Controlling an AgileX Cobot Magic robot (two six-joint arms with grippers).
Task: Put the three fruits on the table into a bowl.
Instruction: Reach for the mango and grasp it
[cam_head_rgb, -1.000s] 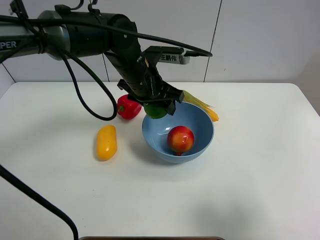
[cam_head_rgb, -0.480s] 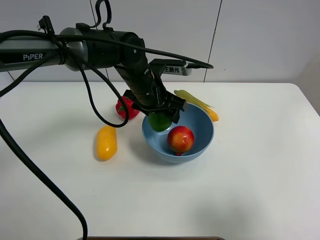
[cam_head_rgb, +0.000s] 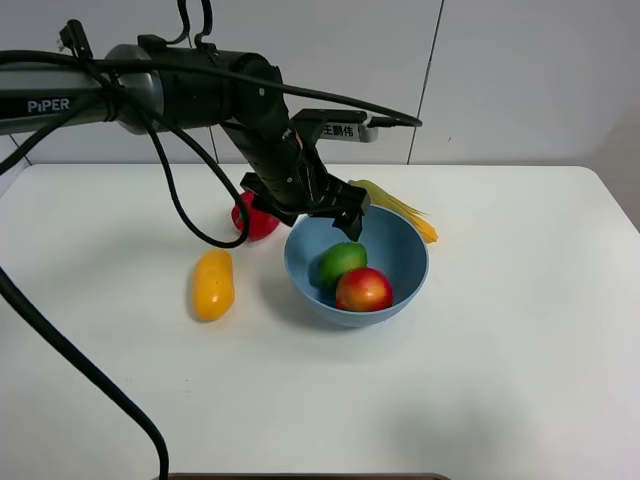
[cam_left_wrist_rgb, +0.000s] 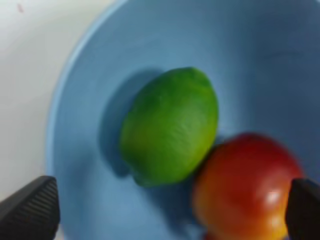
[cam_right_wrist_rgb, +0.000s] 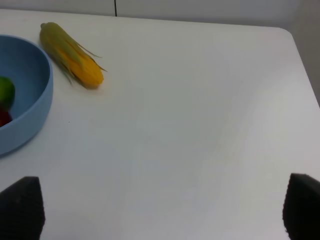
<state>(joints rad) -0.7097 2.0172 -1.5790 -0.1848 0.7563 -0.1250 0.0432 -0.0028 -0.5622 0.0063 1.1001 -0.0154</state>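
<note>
We found left end effector (cam_head_rgb: 325, 212) released, empty, above bowl (cam_head_rgb: 405, 250); lime (cam_head_rgb: 341, 262) touched pomegranate (cam_head_rgb: 364, 289) inside. Mango (cam_head_rgb: 213, 284) lay on desk (cam_head_rgb: 500, 350), apart from bowl. Right end effector (cam_right_wrist_rgb: 161, 207) likewise released.

**Black arm, grey tube, loose cabling**

The left arm (cam_head_rgb: 200, 85) is glossy black near its wrist. Further back it has a grey metallic tube with white "PiPER" lettering (cam_head_rgb: 48, 104). Thick black cables (cam_head_rgb: 165, 185) loop off it and hang down. A white label (cam_head_rgb: 340, 130) on the wrist bracket carries the dark characters 王鹏伟. The fingertips (cam_left_wrist_rgb: 30, 210) of the left jaws look black and finely ribbed, though blurred. The fingertips (cam_right_wrist_rgb: 20, 207) of the right jaws look alike.
</note>
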